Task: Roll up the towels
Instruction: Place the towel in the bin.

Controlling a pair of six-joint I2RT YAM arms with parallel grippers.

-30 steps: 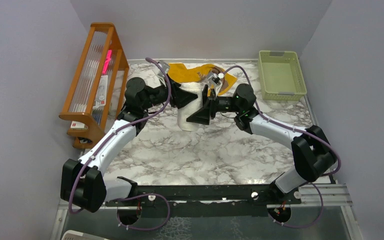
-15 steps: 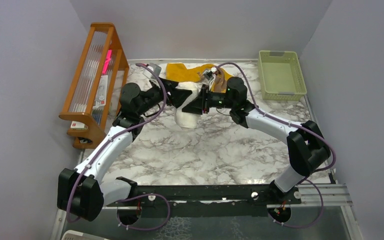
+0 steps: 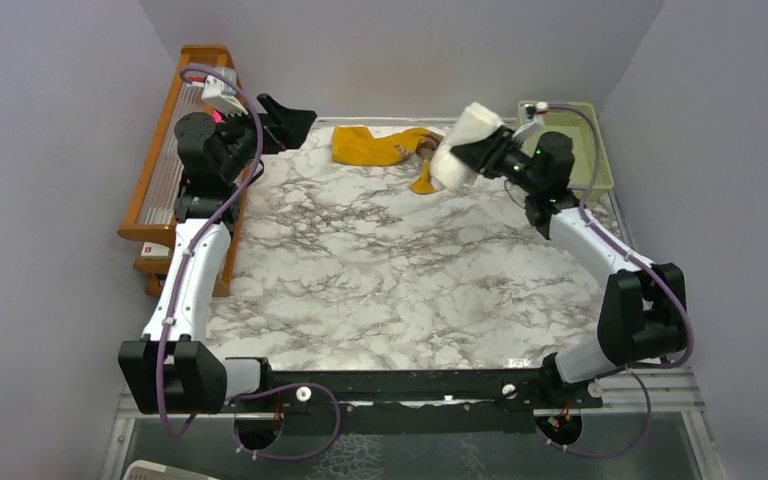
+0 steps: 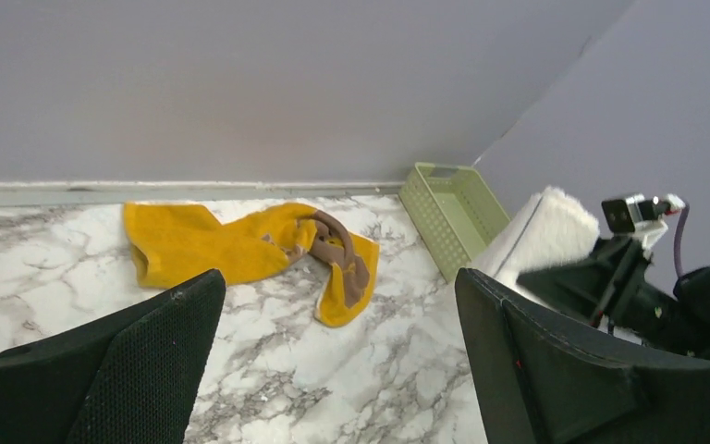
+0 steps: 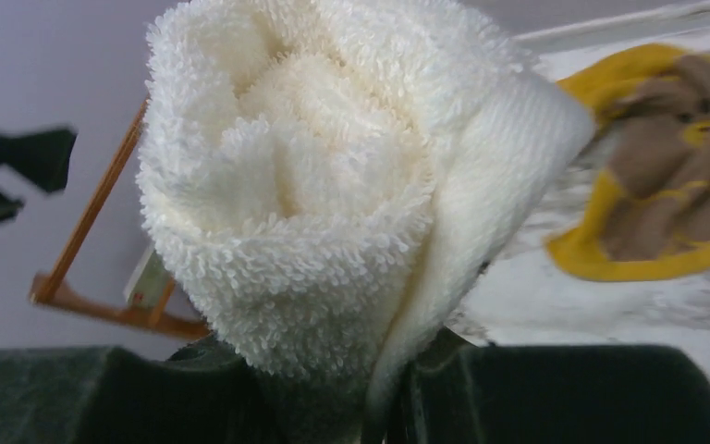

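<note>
Top external view: the left arm rises from its base along the left edge of the marble-patterned table point(image 3: 380, 270). Its wrist is beside the orange wooden rack point(image 3: 175, 170), and the left gripper point(image 3: 285, 118) points right across the far side with its jaws spread wide and nothing between them. The right arm reaches to the far right corner. The right gripper point(image 3: 472, 156) is raised above the table just beside the pale green plastic basket point(image 3: 600, 165) and clamps the cream-white terry towel point(image 3: 458, 148), which is wound into a short thick roll. The mustard-yellow cloth towel point(image 3: 370, 145) lies crumpled on the table at the far middle. Its brown-patterned right end point(image 3: 426, 148) is bunched. Left wrist view: both black left fingers point(image 4: 148, 370) stand far apart at the lower corners. Between them appears the yellow towel, unrolled and creased, its brown-patterned right end twisted. The cream-white roll is visible at the right, in front of the basket. Right wrist view: the roll fills the frame end-on, showing a loose spiral of looped pile with a flat woven border on its outer edge. The right fingers point(image 5: 564, 398) pinch its lower part from both sides. The yellow and brown towel lies beyond at the right, the rack at the left.
</note>
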